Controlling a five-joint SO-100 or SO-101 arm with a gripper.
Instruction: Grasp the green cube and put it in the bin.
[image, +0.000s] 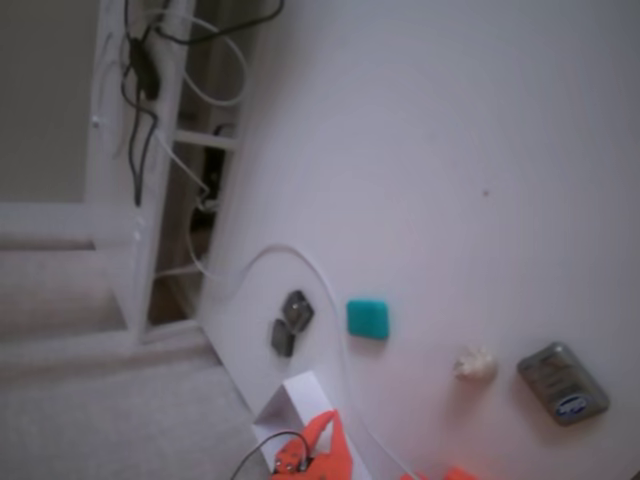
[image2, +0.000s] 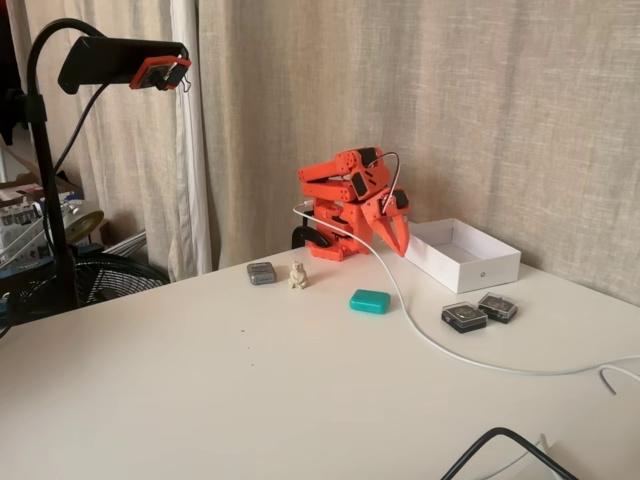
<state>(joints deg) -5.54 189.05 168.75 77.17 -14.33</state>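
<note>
The tool (image2: 398, 232) hangs off the folded orange arm (image2: 345, 195), its pointed plastic fingers aimed down over the table (image2: 200, 400) just beside the near corner of the bin (image2: 462, 255). It holds nothing, and the fingers look close together, though whether they are fully shut cannot be told from here. In a fixed view from above, only an orange tip of the arm (image: 322, 450) shows at the bottom edge.

The green cube (image2: 370, 301) is a flat, matte teal block with rounded corners. It lies on the smooth white table in front of the arm, clear on all sides; from above (image: 368, 318) it sits between two dark grey pieces (image: 290, 322) and a small cream figurine (image: 475, 364). The grey pieces (image2: 478, 312) are glossy, square and low, and lie in front of the bin. The bin is a white, thin-walled, open rectangular box. A white cable (image2: 440, 345) curves across the table just past the cube. A grey rounded tin (image2: 261, 272) lies near the figurine (image2: 297, 275). The near half of the table is open.
</note>
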